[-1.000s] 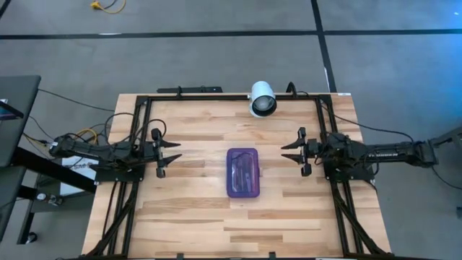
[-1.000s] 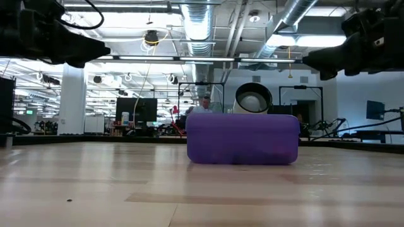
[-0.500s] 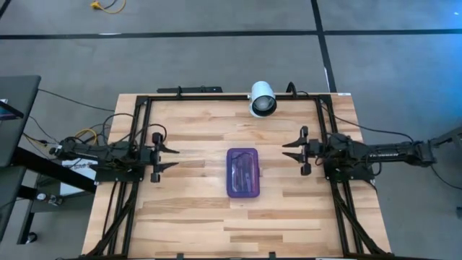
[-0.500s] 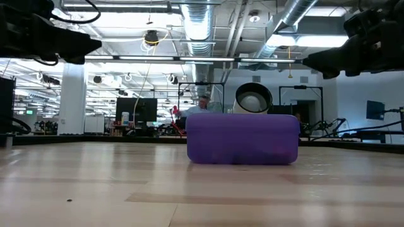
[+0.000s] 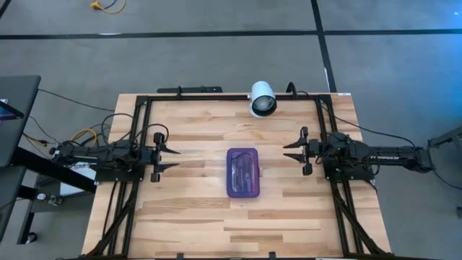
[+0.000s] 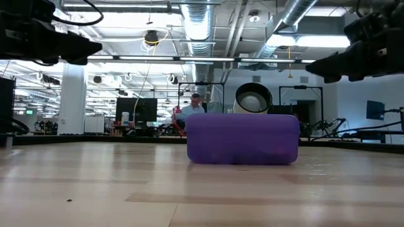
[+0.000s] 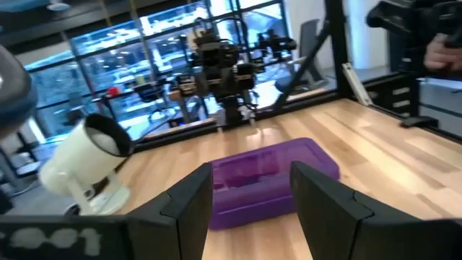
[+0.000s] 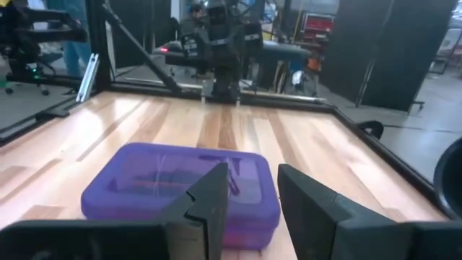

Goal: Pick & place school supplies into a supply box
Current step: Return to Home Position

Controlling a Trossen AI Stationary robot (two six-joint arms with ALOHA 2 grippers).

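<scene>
The supply box [image 5: 243,172], a translucent purple case with its lid down, lies flat on its base in the middle of the wooden table; it also shows in the low view [image 6: 243,139] and both wrist views [image 7: 267,177] [image 8: 180,184]. Dark school supplies [image 8: 166,177] show through the lid, inside the box. My left gripper [image 5: 173,158] [image 7: 251,180] hovers level to the box's left, open and empty. My right gripper [image 5: 286,152] [image 8: 251,177] hovers level to the box's right, open and empty. Both point at the box from a distance.
A white cylindrical lamp [image 5: 263,99] stands at the table's far edge, behind the box. Black frame rails [image 5: 137,144] run along the left, right and far sides. A person [image 6: 192,104] stands in the room beyond the table.
My left gripper has turned a little at the wrist, its fingertips drawing slightly back toward the table's left edge and swinging toward the near edge. The box has not moved. Both grippers keep the same finger gap.
</scene>
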